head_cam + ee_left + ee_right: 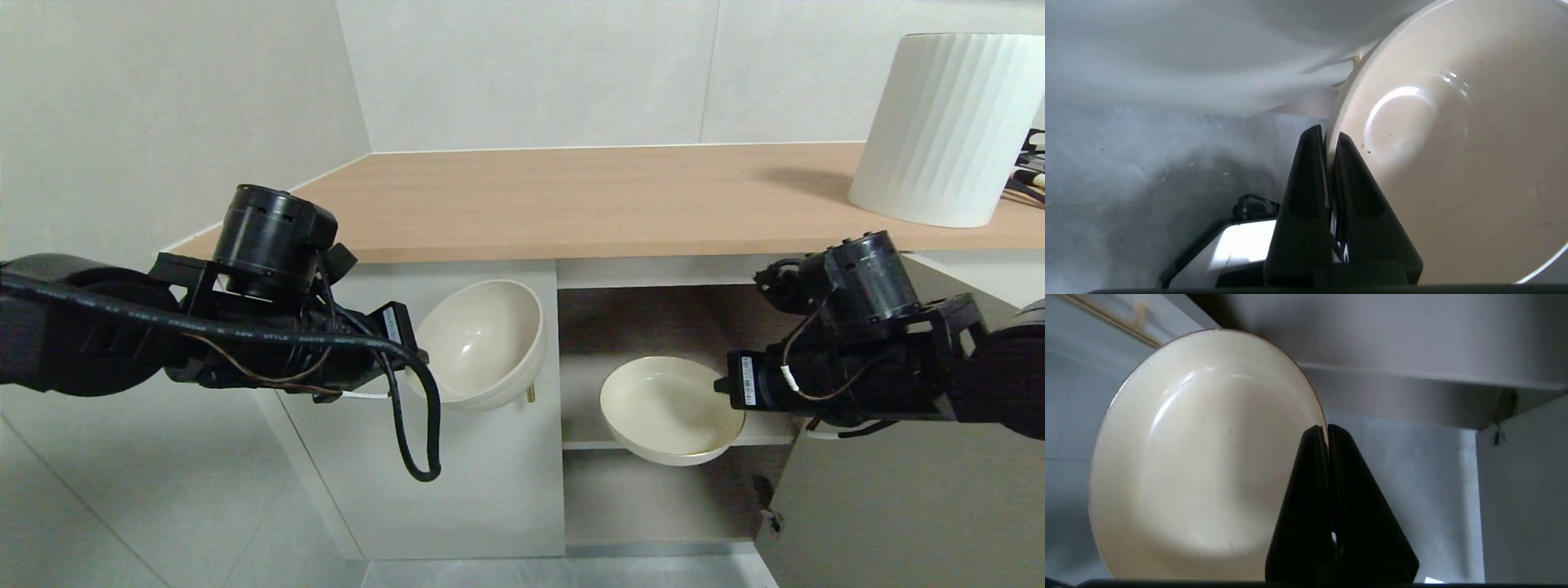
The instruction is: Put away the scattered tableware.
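Observation:
A deep cream bowl hangs tilted in front of the closed left cabinet door, its inside facing me. My left gripper is shut on its rim; the wrist view has the two fingers pinching the edge of the bowl. A shallower cream bowl with a thin gold rim hovers at the open cabinet's mouth, over the shelf. My right gripper is shut on its rim, the fingers clamping the bowl's edge.
A wooden countertop runs above the cabinet, with a tall ribbed white container at its right end. The right cabinet door stands swung open toward me. The closed left door has a brass bar handle.

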Robot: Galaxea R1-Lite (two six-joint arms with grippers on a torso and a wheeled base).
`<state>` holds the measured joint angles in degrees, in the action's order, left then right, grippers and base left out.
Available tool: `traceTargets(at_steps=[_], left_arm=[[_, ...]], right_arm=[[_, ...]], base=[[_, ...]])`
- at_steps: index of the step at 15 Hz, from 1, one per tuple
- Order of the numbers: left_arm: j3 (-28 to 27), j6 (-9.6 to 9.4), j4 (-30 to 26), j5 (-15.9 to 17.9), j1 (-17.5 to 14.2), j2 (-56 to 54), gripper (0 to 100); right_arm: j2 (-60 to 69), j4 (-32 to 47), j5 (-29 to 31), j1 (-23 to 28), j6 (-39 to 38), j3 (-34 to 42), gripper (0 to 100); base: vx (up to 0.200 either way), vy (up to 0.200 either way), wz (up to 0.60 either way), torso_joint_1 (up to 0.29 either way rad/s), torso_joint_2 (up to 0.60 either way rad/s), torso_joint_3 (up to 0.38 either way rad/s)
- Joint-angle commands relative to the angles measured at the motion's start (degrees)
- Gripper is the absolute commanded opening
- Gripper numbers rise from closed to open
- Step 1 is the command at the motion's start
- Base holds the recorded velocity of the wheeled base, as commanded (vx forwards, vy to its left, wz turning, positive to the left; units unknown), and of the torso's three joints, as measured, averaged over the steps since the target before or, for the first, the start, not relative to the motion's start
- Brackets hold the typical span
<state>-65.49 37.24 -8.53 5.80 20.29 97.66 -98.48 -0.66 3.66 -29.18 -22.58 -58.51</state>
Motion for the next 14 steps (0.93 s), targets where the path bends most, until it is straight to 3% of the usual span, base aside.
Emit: traceTargets(at_steps=[1, 8, 14], left_arm=[[0.0, 0.02, 0.0, 0.0, 0.0, 0.2, 0], [0.0, 0.02, 0.0, 0.0, 0.1, 0.4, 0], [0.1, 0.02, 0.0, 0.0, 0.4, 0.7, 0]], right_arm=[[-6.1, -1.4, 0.4, 0.4, 0.0, -0.5, 0], [-28.0, -17.4, 6.4, 7.0, -0.8, -5.2, 0], [-38.8, -21.5, 11.1, 9.7, -4.4, -12.8, 0]], base=[[0.0, 0.0, 0.0, 0.0, 0.0, 0.0], [0.0, 0.0, 0.0, 0.0, 0.0, 0.0], [0.0, 0.0, 0.0, 0.0, 0.0, 0.0]])
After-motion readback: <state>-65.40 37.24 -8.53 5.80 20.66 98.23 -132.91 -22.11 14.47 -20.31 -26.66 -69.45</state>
